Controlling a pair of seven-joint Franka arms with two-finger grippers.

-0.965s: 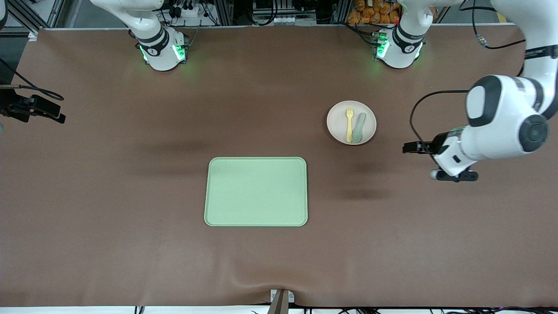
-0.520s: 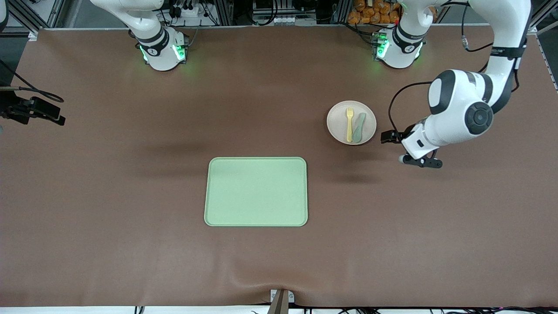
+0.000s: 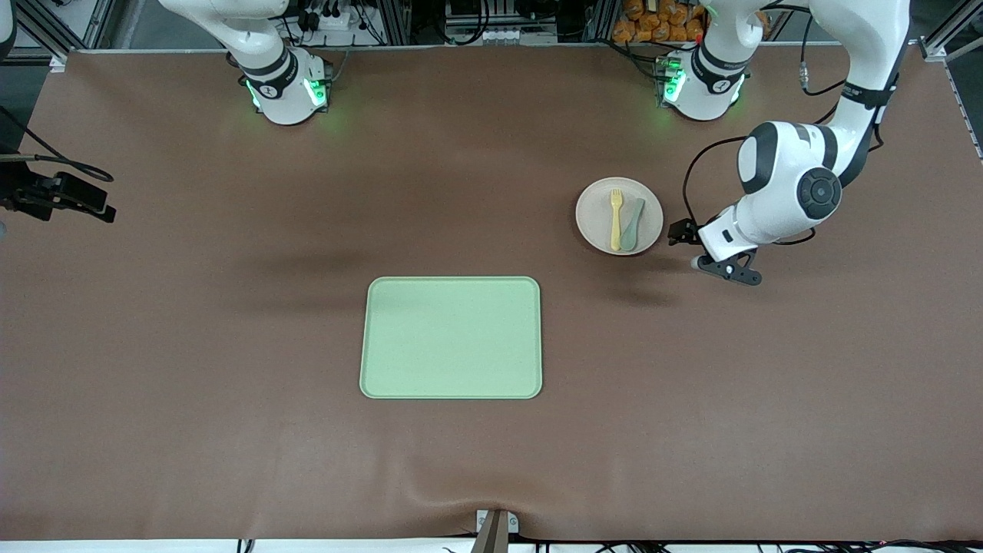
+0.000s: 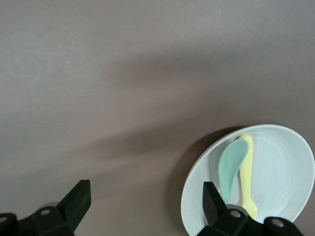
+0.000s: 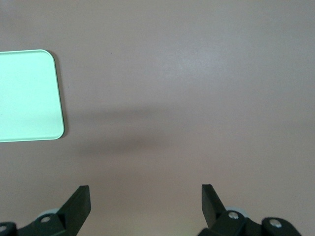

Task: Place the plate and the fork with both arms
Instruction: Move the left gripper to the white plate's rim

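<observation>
This is a robotics lab, not a home. Two white arms are bolted by green-lit bases [image 3: 288, 92] [image 3: 697, 88] along the top edge of the frame, on a worktop [image 3: 192, 346] covered with a plain brown mat. Above it, at the top of the frame, stand aluminium frame rails [image 3: 399, 19] and bundles of black cables [image 3: 338, 19]. At the bottom centre edge a bracket [image 3: 495, 526] is clamped on.

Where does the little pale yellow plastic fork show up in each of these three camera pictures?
Front view: the pale yellow plastic fork lies on the round off-white plate, beside a grey-green spoon.
Left wrist view: the fork lies on the plate, partly under the spoon.
Right wrist view: not in it.
Shared landmark: the plate, in the front and left wrist views.
</observation>
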